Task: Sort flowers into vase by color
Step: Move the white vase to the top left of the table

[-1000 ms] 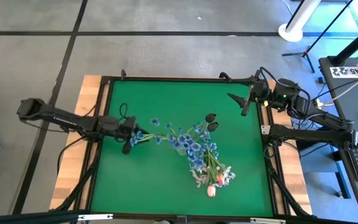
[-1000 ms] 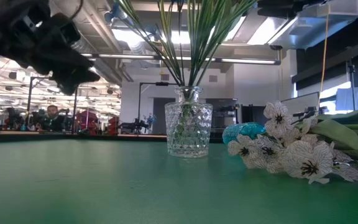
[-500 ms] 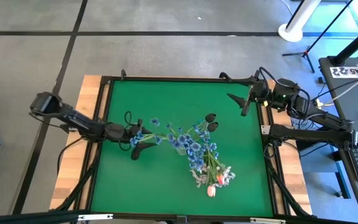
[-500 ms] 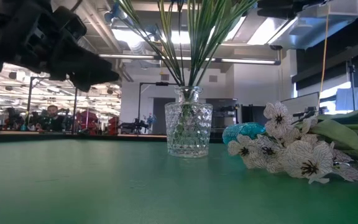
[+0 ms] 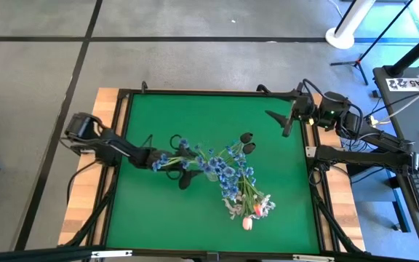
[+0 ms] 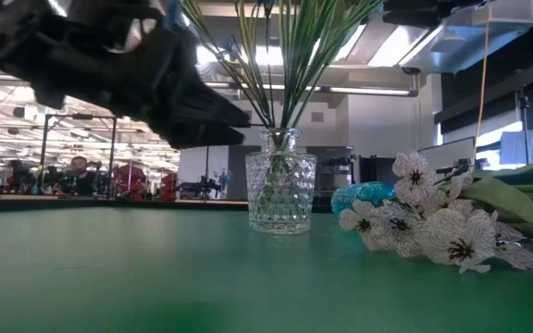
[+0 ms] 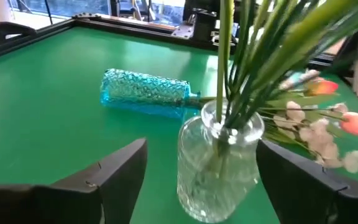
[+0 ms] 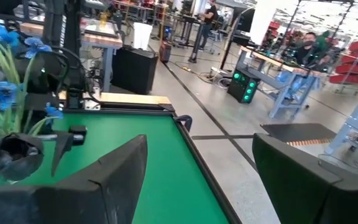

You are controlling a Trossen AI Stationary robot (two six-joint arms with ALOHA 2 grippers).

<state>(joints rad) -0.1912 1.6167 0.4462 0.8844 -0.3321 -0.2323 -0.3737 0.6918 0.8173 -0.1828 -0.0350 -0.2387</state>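
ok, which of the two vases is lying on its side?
The blue textured vase; it lies flat on the green table. The clear glass vase stands upright, holding stems.

textured clear glass vase [image 7: 219,165], matt green table [image 7: 55,106]

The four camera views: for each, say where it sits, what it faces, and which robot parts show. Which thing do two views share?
High: overhead, looking down; both arms, green table.
Low: table height, facing the clear vase; left arm above.
Left wrist: faces the vase, open left gripper around it.
Right wrist: faces the table edge and room; open right gripper.
Shared: low and left wrist show the vase.
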